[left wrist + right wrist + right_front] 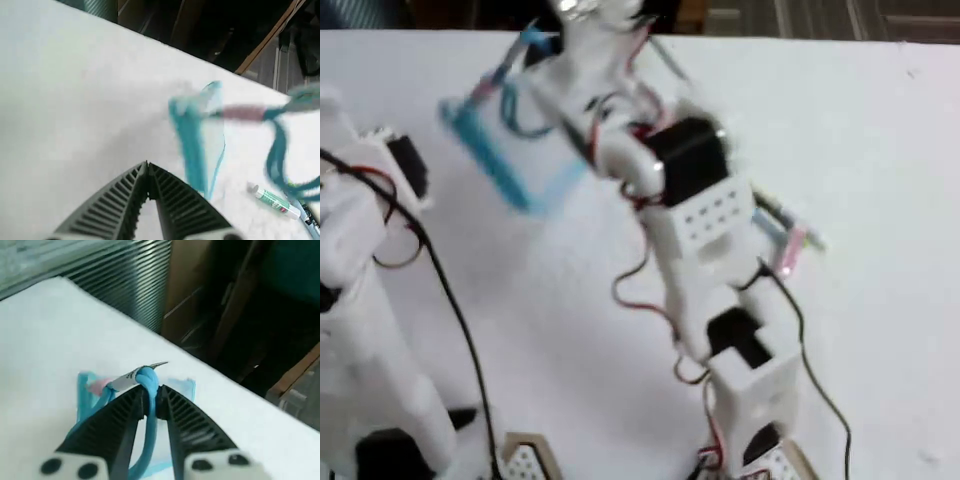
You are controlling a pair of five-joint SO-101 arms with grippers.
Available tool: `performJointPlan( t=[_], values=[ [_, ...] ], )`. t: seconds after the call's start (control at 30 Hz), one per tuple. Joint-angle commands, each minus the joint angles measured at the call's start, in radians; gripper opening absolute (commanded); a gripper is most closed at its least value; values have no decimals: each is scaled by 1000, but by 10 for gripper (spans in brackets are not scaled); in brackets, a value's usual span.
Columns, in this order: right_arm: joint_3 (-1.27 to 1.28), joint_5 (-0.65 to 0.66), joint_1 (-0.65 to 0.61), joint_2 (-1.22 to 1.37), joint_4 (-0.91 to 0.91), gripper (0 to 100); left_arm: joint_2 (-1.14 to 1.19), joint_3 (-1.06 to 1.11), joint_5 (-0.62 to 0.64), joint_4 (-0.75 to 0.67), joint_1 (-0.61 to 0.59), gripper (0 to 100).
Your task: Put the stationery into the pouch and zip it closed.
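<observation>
The white bench [880,130] lies bare from 1 to 4 o'clock in the high view. Its far edge runs along 12 o'clock, with dark room beyond

The right arm [710,220] enters at 6 o'clock and stretches long and nearly straight toward 11 o'clock, ending close to that far edge. The left arm [360,270] stands folded at 9 o'clock, by the bench's side edge

The teal pouch [505,155] sits at 10 o'clock, between the two arms; whether it rests flat or hangs I cannot tell

The right claw [153,392] is pinching a blue cord [147,377], and the white-and-pink part of the pouch's strap lies across just past its tips, above the pouch. The left claw [148,172] is pressed together with nothing in it, pointing at the pouch

Loose pens [785,240] lie at 3 o'clock of the right arm. A green-and-white tube [272,201] lies on the bench near the pouch
</observation>
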Motion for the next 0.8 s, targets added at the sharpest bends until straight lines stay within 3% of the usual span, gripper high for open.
performJointPlan(
  t=[0.0, 0.23, 0.33, 0.5, 0.67, 0.77],
  values=[
    [-40, -5, 33, -16, -51, 17, -7, 17, 5, -3, -2, 27],
    [-40, -3, 41, -10, 47, 17, -5, 84, 3, -127, -51, 28],
    [-38, -3, 82, -8, 48, 17, -5, 86, -17, -207, -65, 77],
    [-32, -3, 133, -7, 48, 17, 1, 87, -322, -296, -45, 269],
    [-31, -5, 139, -7, 44, 17, 39, 86, -710, -160, 105, 206],
    [-31, -6, 134, -7, 7, 17, 39, 83, -775, -55, 229, 192]
  ],
)
